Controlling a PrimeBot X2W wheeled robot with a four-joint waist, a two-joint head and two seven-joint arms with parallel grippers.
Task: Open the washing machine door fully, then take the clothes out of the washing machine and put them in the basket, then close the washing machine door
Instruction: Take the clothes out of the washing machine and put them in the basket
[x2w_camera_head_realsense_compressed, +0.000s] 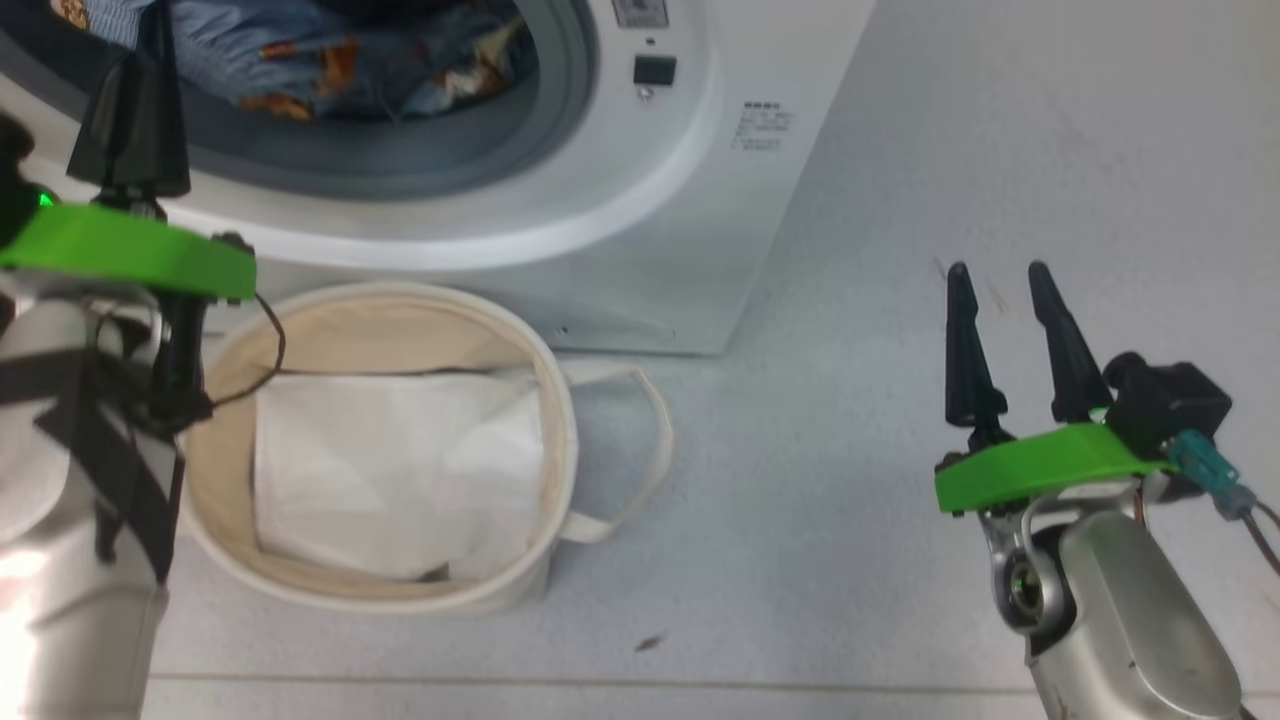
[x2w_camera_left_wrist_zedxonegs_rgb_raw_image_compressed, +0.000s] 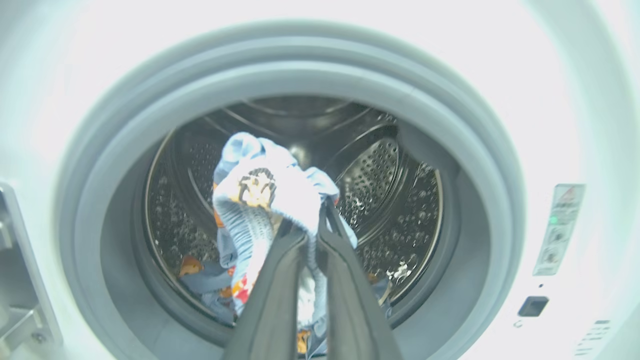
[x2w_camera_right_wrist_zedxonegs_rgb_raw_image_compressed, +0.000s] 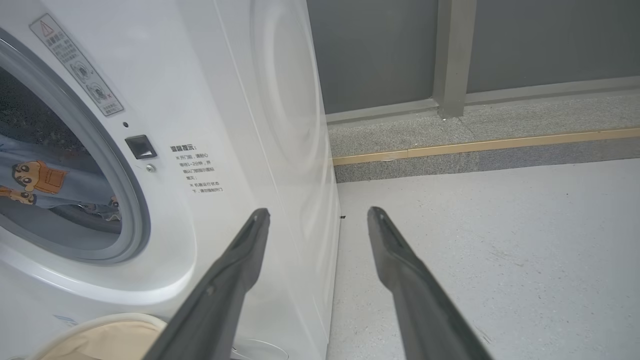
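Closest in the head view, the left arm rises at the lower left, its left gripper (x2w_camera_head_realsense_compressed: 158, 30) reaching into the mouth of the washing machine (x2w_camera_head_realsense_compressed: 700, 200), where the blue cartoon-print clothes (x2w_camera_head_realsense_compressed: 330, 60) lie. Small print on the machine's front is too blurred to read. Just below the opening stands the basket (x2w_camera_head_realsense_compressed: 560, 400), with a white folded sheet (x2w_camera_head_realsense_compressed: 400, 470) inside. The right gripper (x2w_camera_head_realsense_compressed: 1000, 275) hovers over bare grey floor (x2w_camera_head_realsense_compressed: 900, 560), well apart from both, its jaws spread and empty.

From the left wrist, both fingers (x2w_camera_left_wrist_zedxonegs_rgb_raw_image_compressed: 280, 280) are pinched on a bunch of the clothes, held up before the perforated drum (x2w_camera_left_wrist_zedxonegs_rgb_raw_image_compressed: 370, 170) within the grey gasket (x2w_camera_left_wrist_zedxonegs_rgb_raw_image_compressed: 500, 165). A warning label (x2w_camera_left_wrist_zedxonegs_rgb_raw_image_compressed: 560, 230) is washed out.

From the right wrist, a warning-triangle sticker (x2w_camera_right_wrist_zedxonegs_rgb_raw_image_compressed: 75, 65) and a block of Chinese characters (x2w_camera_right_wrist_zedxonegs_rgb_raw_image_compressed: 197, 167) flank a black latch (x2w_camera_right_wrist_zedxonegs_rgb_raw_image_compressed: 141, 146), all too small to read. Open floor runs to a grey wall (x2w_camera_right_wrist_zedxonegs_rgb_raw_image_compressed: 375, 50).
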